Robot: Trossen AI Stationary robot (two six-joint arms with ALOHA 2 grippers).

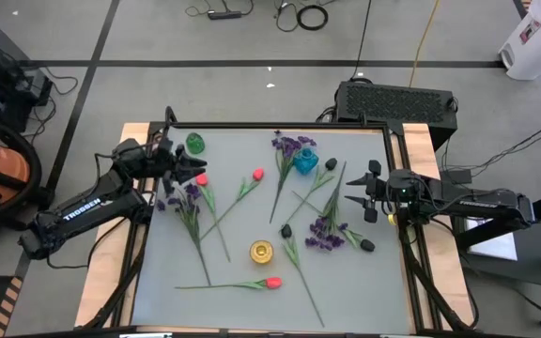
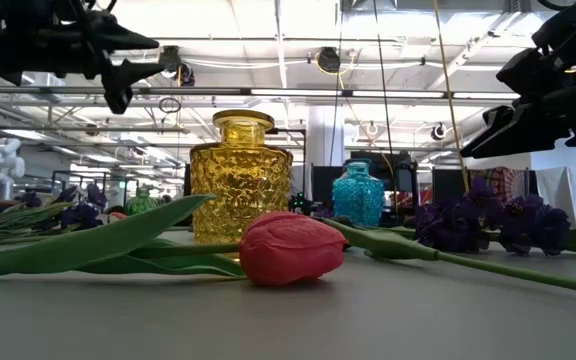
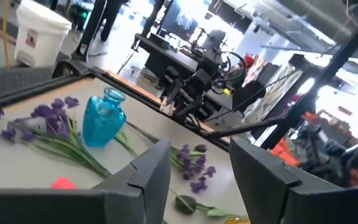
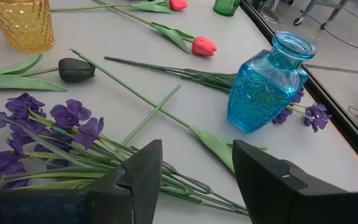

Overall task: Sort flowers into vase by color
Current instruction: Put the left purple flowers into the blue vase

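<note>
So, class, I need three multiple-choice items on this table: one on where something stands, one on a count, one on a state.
1. The yellow vase stands:
A. nearest the front edge
B. at the back left corner
C. under the right hand

2. Vases on the table:
A. two
B. three
C. five

3. The right hand is:
A. gripping the blue vase
B. open and empty
C. holding a red tulip

Key: 1 A, blue vase and green vase stand farther back; 2 B, yellow, blue, green; 3 B, nothing between its fingers.
</note>
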